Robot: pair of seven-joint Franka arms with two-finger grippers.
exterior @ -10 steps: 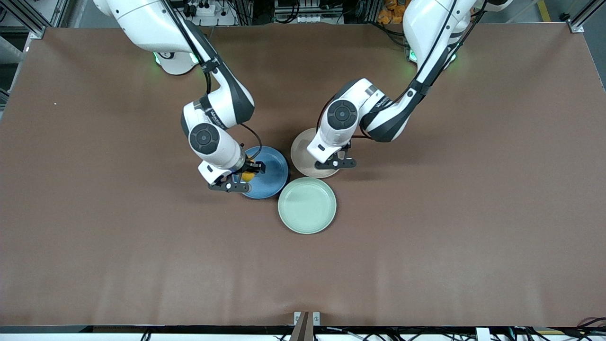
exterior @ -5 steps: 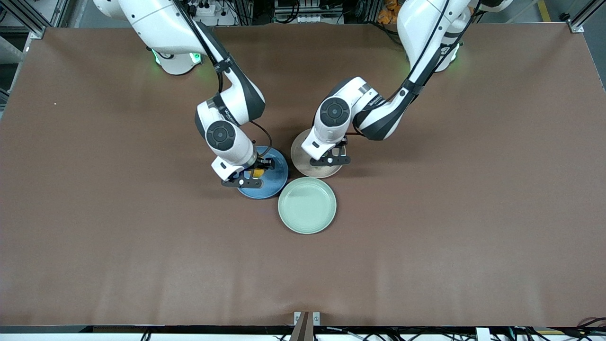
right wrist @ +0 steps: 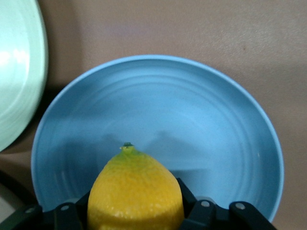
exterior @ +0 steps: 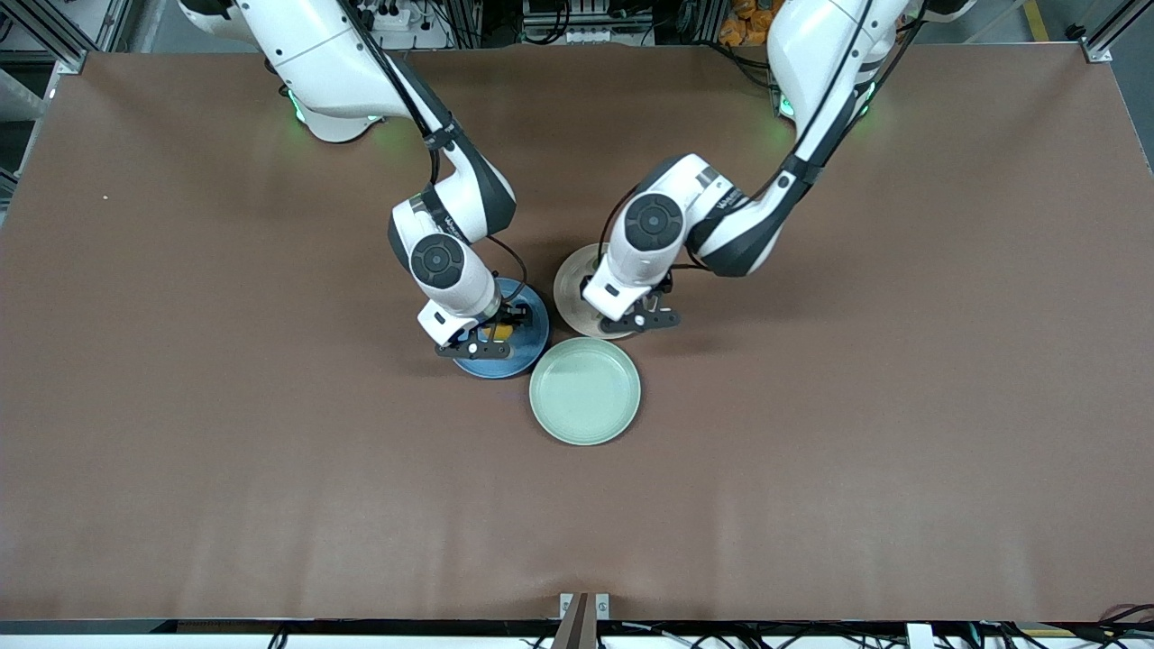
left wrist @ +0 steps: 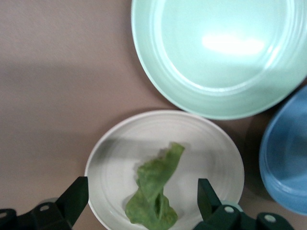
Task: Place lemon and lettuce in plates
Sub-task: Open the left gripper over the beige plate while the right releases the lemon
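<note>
While the right arm carries its load in from its end of the table, the items stand thus: right gripper [exterior: 494,335], clamped on the lemon [right wrist: 135,191], hanging low over the blue plate [exterior: 532,335], the fruit above the plate's inner floor and, by the look of it, not yet set down; pale mint-green plate [exterior: 585,390], bare, lying nearest the front camera and almost touching both other plates; beige-pink plate [exterior: 568,288], beside the blue one toward the left arm's end; lettuce [left wrist: 154,187], lying loose in that beige-pink plate, a little off its centre; left gripper [exterior: 642,311], poised over the same plate with its fingers [left wrist: 72,201] spread wide on either side of the leaf and touching nothing. Step in hand, as I judge it: lettuce delivered, lemon at the point of release. The next move calls for the right jaws to part with the fruit low enough that it does not roll over the shallow rim, then a straight lift. Margins: the three rims crowd together between the two wrists, so sideways room is scant there; the brown table [exterior: 902,406] lies open all round, and upward is the free way out for both arms
</note>
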